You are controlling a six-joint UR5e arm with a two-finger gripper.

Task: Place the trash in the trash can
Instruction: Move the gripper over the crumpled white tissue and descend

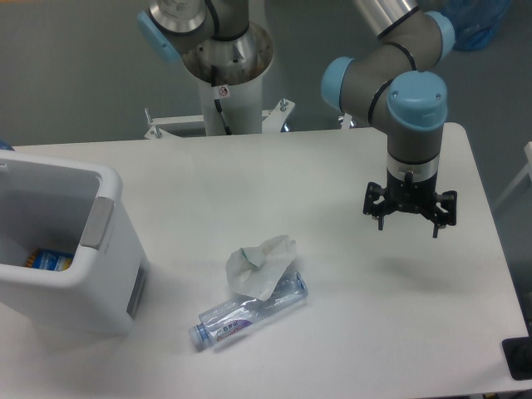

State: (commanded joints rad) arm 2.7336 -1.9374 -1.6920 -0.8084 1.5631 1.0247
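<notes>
Nearest the lens, at abt 6 o'clock on the white worktop [349, 332], lies the crushed water bottle [249, 313], on its side, cap end toward 8 o'clock. Clear thin plastic, dented and flattened, w/ a blue-purple label round the middle; should give under a pinch and may slip. The crumpled tissue [262, 264] sits touching it, draped over the bottle's far end: pale greenish-white, soft, peaked folds, no firm edge. Both pieces look dropped in a loose heap, so lifting one may drag the other.

At 9 o'clock stands the trash can [50, 287], just beside the heap but not touching it: big white rectangular bin, rounded corners, smooth hard plastic, grey handle panel [98, 224] at the near rim. Open top faces up, ready for a drop from above. Something blue and yellow [51, 262] lies inside; can't tell what.

Further back, at 3 o'clock, the gripper [409, 218] hangs above bare worktop, pointing straight down, well apart from the trash. Jaws stand apart, holding nothing, so I'd judge no pick begun yet; both pieces outside the bin.

Farthest, at 12 o'clock, the arm's white pedestal [226, 100] is bolted behind the worktop edge.
</notes>
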